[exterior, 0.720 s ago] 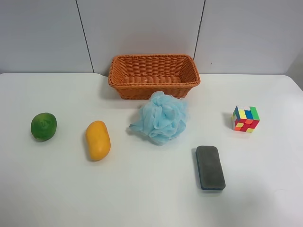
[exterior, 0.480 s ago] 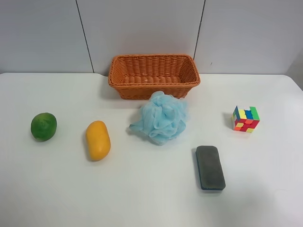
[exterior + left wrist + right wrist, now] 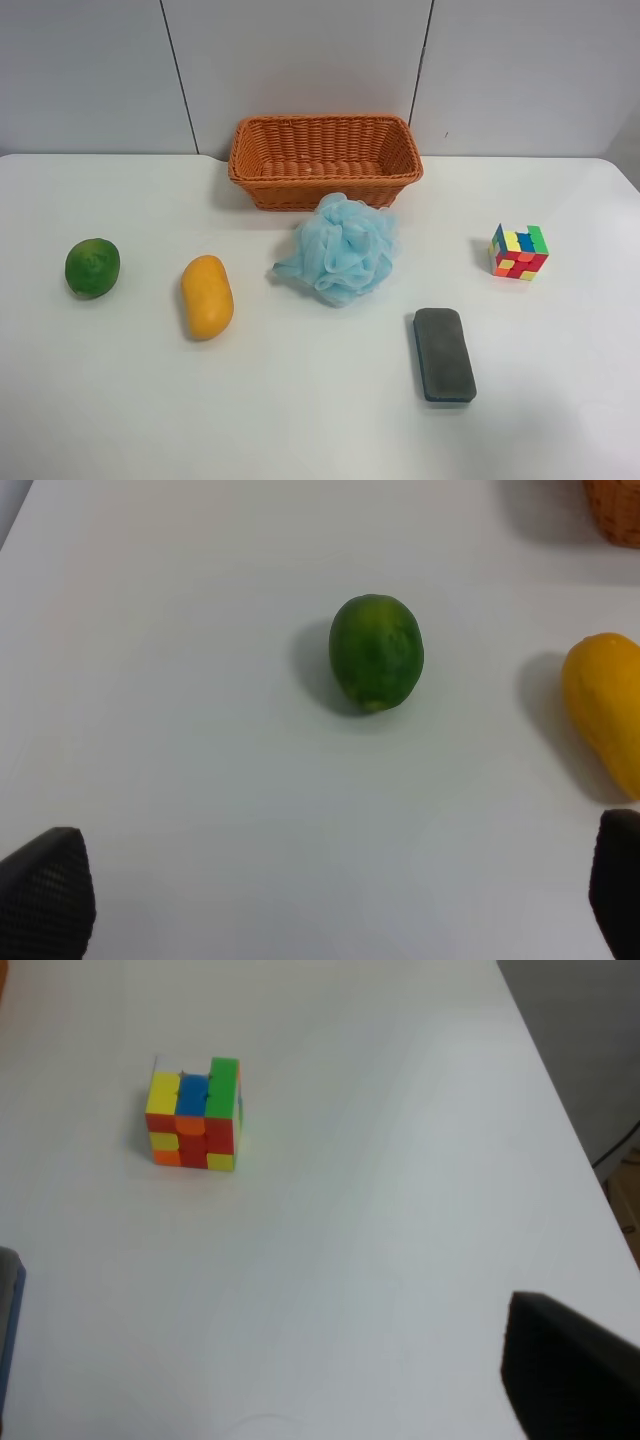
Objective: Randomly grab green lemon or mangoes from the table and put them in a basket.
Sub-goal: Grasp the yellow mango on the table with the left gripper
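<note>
The green lemon [image 3: 92, 267] lies on the white table [image 3: 300, 410] at the exterior high view's left. The yellow-orange mango [image 3: 207, 296] lies just to its right. The wicker basket [image 3: 325, 185] stands empty at the back middle. No arm shows in the exterior high view. In the left wrist view my left gripper [image 3: 330, 880] is open and empty, with the lemon [image 3: 376, 652] ahead between its fingertips [image 3: 45, 890] and the mango [image 3: 605, 710] and a basket corner [image 3: 615, 505] at the side. Of my right gripper only one dark fingertip [image 3: 570, 1370] shows, with nothing against it.
A light blue bath pouf [image 3: 340, 248] lies just in front of the basket. A dark grey eraser block [image 3: 444, 354] and a coloured puzzle cube [image 3: 519, 252] lie at the exterior high view's right. The cube [image 3: 194, 1113] and the eraser's edge [image 3: 8, 1340] show in the right wrist view.
</note>
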Action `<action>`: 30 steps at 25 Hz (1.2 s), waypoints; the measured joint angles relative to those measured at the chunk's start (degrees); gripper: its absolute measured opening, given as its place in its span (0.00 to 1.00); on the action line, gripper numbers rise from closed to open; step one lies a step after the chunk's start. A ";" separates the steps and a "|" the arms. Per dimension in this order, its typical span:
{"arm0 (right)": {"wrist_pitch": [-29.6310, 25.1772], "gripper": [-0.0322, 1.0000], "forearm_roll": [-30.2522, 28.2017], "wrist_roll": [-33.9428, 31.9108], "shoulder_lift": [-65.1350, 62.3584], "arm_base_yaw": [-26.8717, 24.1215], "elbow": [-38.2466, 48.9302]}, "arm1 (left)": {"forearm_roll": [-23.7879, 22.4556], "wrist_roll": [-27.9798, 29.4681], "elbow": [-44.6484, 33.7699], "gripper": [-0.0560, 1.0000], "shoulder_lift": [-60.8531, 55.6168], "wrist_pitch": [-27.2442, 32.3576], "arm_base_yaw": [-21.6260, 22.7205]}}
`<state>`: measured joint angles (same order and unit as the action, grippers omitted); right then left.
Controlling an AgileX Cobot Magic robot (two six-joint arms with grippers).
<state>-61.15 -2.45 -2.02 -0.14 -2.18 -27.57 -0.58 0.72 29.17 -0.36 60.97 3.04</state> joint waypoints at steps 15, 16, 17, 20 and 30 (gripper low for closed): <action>0.00 0.99 0.00 0.00 0.00 0.00 0.00 | -0.78 0.06 6.22 1.00 26.77 -16.69 0.00; 0.00 0.99 0.00 0.00 0.00 0.00 0.00 | -0.08 0.06 7.59 1.00 30.66 -18.27 0.00; 0.00 0.99 0.00 0.00 0.00 0.00 0.00 | 1.24 0.06 8.76 1.00 34.67 -19.79 0.00; 0.00 0.99 0.00 0.00 0.00 0.00 0.00 | 6.79 -1.29 13.13 1.00 45.51 -21.86 -0.10; 0.00 0.99 0.00 0.00 0.00 0.00 0.00 | 12.04 1.27 19.54 1.00 69.65 -23.78 -16.55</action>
<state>-61.15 -2.45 -2.02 -0.14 -2.18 -27.57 11.46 1.98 48.71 69.29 37.19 -13.50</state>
